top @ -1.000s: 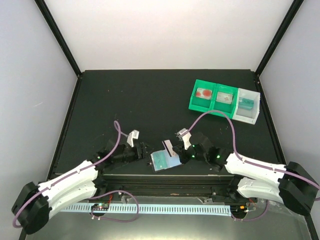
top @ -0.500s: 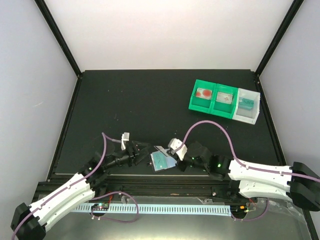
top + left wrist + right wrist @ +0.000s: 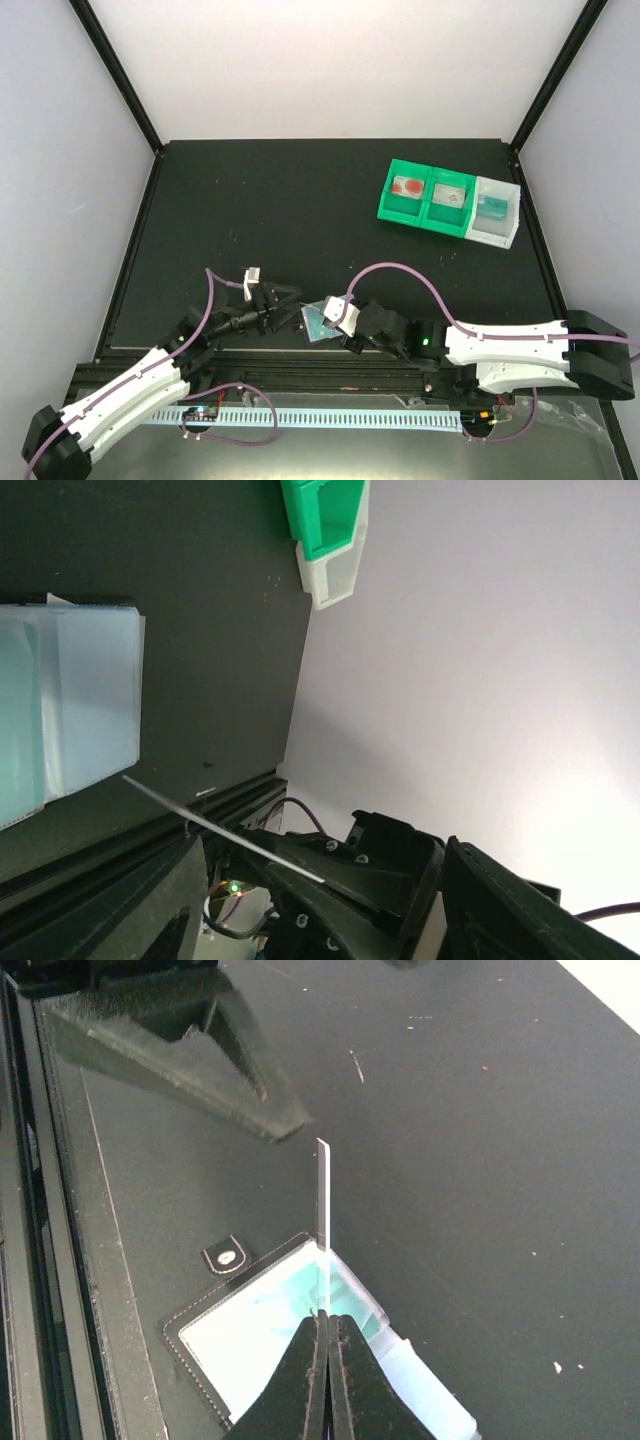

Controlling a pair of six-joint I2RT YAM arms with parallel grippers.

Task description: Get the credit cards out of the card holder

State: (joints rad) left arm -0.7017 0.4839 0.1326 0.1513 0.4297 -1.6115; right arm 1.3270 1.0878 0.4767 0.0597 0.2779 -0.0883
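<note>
Right arm has swung left since the earlier frame, over the card holder [image 3: 316, 324] at the table [image 3: 300, 200] front edge. Right gripper [image 3: 325, 1325] is clamped on one credit card [image 3: 322, 1195], edge-up above it. Left gripper [image 3: 283, 300] waits alongside, jaws apart. Handover step; next I bring the card to the left gripper.

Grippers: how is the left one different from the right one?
The left gripper is open and empty; the right gripper is shut, pinching a card. The left gripper sits left of the wallet; the right gripper reaches over it from the right, holding the card on edge. Both have black fingers and hang low near the wallet.
</note>
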